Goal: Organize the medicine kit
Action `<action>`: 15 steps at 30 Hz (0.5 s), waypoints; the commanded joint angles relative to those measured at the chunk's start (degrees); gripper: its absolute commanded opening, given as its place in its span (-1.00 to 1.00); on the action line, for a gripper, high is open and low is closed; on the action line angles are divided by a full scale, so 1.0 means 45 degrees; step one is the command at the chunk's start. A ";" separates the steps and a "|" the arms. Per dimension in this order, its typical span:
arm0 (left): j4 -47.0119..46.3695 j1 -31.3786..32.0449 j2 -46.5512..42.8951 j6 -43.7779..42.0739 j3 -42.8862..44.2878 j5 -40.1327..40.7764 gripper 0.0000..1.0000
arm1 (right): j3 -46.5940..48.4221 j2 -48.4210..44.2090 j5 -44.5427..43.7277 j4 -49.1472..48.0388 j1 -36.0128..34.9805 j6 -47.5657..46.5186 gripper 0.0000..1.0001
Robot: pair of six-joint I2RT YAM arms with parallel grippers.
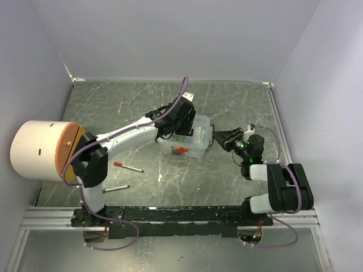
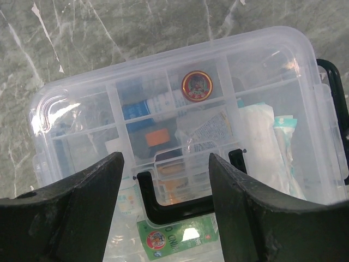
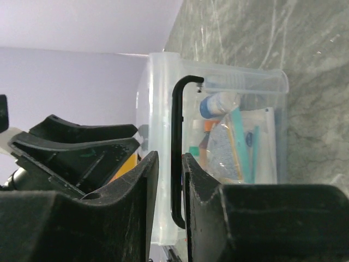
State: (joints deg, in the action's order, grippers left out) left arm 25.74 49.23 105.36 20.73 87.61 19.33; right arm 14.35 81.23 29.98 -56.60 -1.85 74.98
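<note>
1. Your medicine kit (image 1: 182, 144) sits mid-frame in the top view. It's a clear box with a divided tray, and small bottles and packets show through.
2. It's probably light, stiff and slick, so grab the black clip (image 3: 175, 136), not the walls.
3. Your right gripper (image 3: 169, 157) straddles that clip with its jaws narrow; can't tell if it's pinching yet. Your left gripper (image 2: 166, 158) hangs spread wide above the kit.

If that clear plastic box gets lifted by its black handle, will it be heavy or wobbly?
Probably light: the medicine kit holds only small bottles and packets. Its thin clear walls may flex slightly. The black handle looks hinged, so the box could swing, and loose contents might shift.
</note>
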 commanded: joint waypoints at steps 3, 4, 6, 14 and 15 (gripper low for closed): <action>0.0795 0.0078 0.0446 0.0021 -0.0015 -0.0074 0.48 | 0.0565 -0.0814 -0.0326 0.1229 -0.0060 -0.0416 -0.55; 0.0786 0.0075 0.0448 0.0022 -0.0016 -0.0077 0.48 | 0.0596 -0.0855 -0.0340 0.1313 -0.0066 -0.0437 -0.55; 0.0786 0.0090 0.0441 0.0022 -0.0035 -0.0077 0.48 | 0.0656 -0.0831 -0.0228 0.1258 -0.0063 -0.0502 -0.49; 0.0853 0.0077 0.0453 0.0049 -0.0070 -0.0039 0.48 | 0.1217 -0.0447 0.0604 0.1162 -0.0102 -0.1035 -0.26; 0.0844 0.0078 0.0446 0.0045 -0.0075 -0.0014 0.48 | 0.1276 -0.0504 0.0604 0.1260 -0.0127 -0.1127 -0.26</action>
State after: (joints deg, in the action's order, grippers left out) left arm 25.56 49.23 105.49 20.78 87.61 19.33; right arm 18.22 78.94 31.18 -51.48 -1.98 72.23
